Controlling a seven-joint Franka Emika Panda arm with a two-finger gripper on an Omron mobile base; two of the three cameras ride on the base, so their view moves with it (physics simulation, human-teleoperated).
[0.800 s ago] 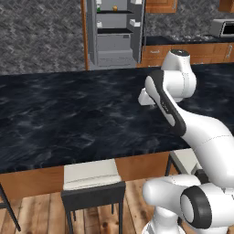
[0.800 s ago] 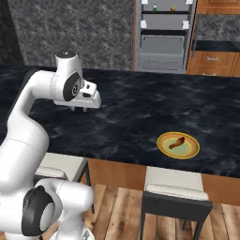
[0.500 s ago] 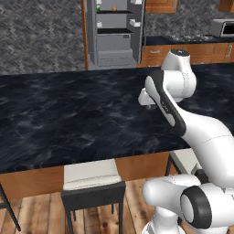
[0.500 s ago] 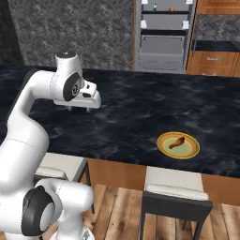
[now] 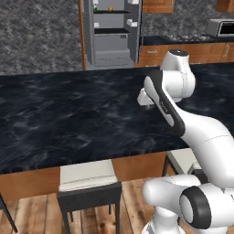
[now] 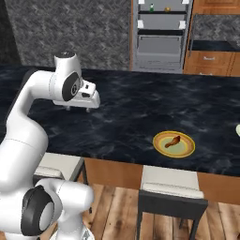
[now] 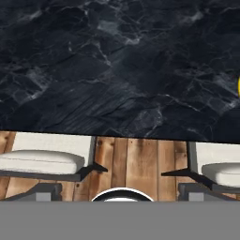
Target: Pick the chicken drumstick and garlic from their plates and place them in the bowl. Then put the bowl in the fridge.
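Counter: black marbled slab [image 5: 68,114] fills the middle of both base views, wood front below, wooden floor at the bottom edge.
Fridge: grey, doors open, at the top centre of the left base view [image 5: 112,32] and top right-of-centre in the right base view [image 6: 160,33]; dark shelves, grey drawers and white door bins show, with small items on the top shelf too small to name.
Plate: orange-yellow rim, pale green centre [image 6: 183,149], lying flat on the counter at the lower right of the right base view, near the front edge.
Drumstick: reddish-brown lump [image 6: 172,141] resting on the plate, roughly in its middle.
Bowl: a pale sliver at the right edge of the right base view [image 6: 237,130] may be it; too little shows to be sure.
Gripper: in the right base view [image 6: 77,109] it hangs over the counter at centre left, well apart from the plate; in the left base view [image 5: 147,106] it sits at centre right, partly behind the arm.
Fingers: too small and dark to tell whether spread or closed; nothing seen between them.
Stools: white cushions on dark frames, in front of the counter [image 5: 87,176] [image 6: 172,185]; two also show in the hand view [image 7: 44,159], below the counter's edge.
Cabinets: wooden, right of the fridge [image 6: 211,63].
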